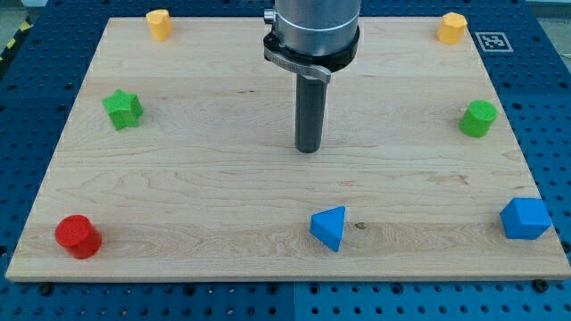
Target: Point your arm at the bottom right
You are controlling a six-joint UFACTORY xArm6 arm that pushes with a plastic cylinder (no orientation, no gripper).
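No pincer is fitted, only a rod. Nearest along the board's bottom edge are seen a red cylinder, a blue triangular block and, at bottom right, a blue block. My tip is set mid-board, touching nothing. Farther off lie a green star, a green cylinder and two yellow blocks.

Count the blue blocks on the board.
2. A blue triangular block sits at the view's bottom centre, and a blue faceted block sits at the bottom right edge. None appear hidden.
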